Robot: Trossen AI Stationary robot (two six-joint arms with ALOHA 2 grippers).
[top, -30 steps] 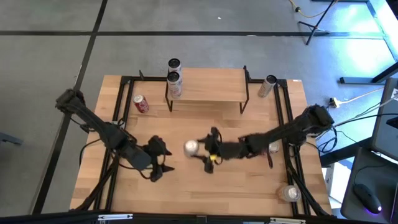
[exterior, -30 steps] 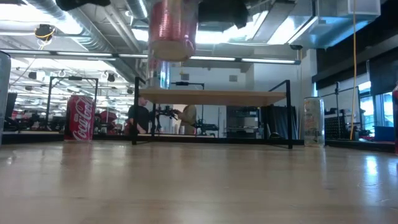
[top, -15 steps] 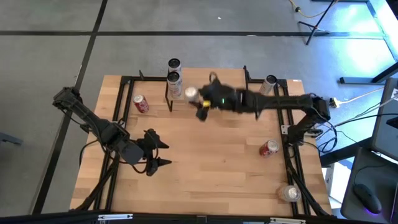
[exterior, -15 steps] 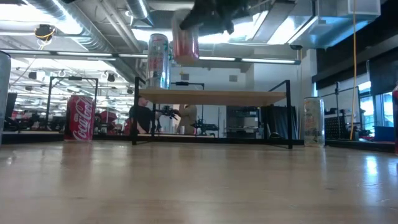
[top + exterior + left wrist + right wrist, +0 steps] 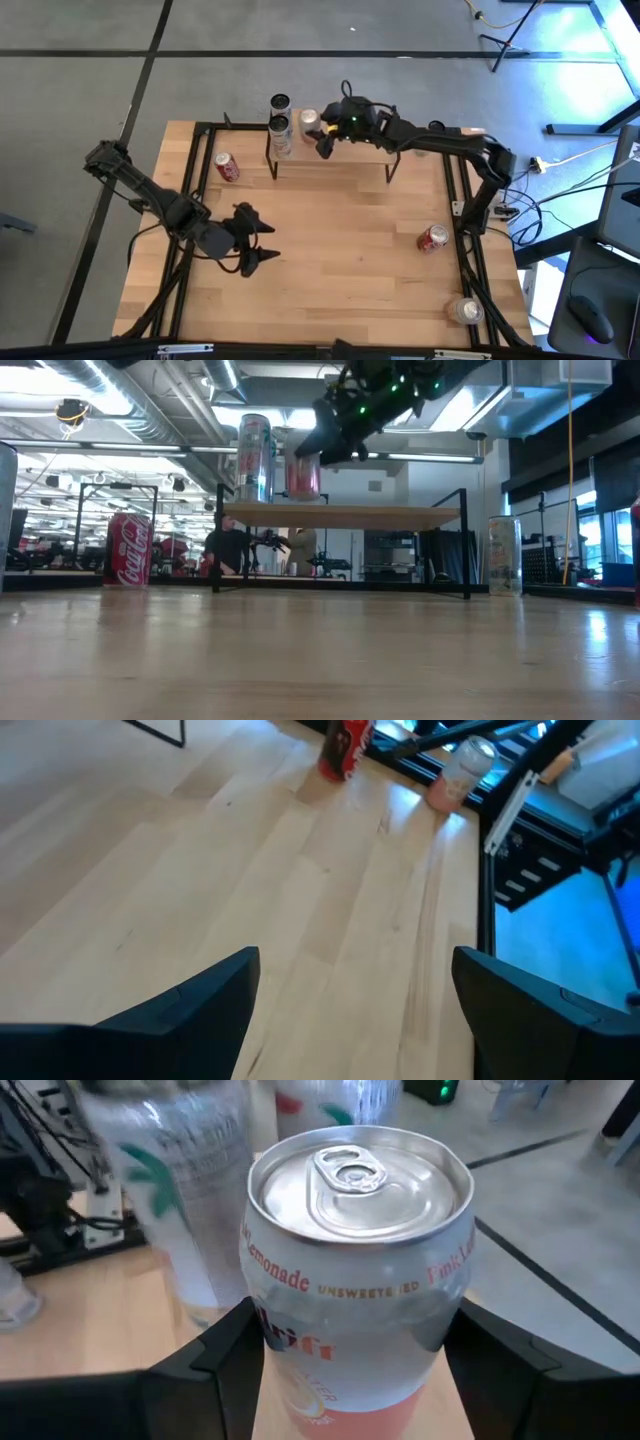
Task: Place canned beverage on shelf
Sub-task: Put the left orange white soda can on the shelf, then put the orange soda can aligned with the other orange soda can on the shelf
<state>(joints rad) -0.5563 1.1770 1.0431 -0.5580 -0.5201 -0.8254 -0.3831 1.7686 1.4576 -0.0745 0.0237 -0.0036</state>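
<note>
Within the last second the right tool [image 5: 322, 135] has carried the canned beverage [image 5: 303, 475] from mid-table to the left end of the shelf [image 5: 350, 140], just beside a tall can [image 5: 253, 458] standing there. The fingers clamp the can's sides (upright, tab up, in the wrist view). Its base appears at or just above the plank; contact cannot be confirmed. Judgement: release is the remaining step. The left tool [image 5: 255, 238] waits, spread and empty, over the table [image 5: 330, 260].

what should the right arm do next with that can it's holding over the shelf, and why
Probably lower it slightly, then open. The right pincer grips the can upright beside the tall can, its base at or just above the shelf; contact isn't clear.
</note>
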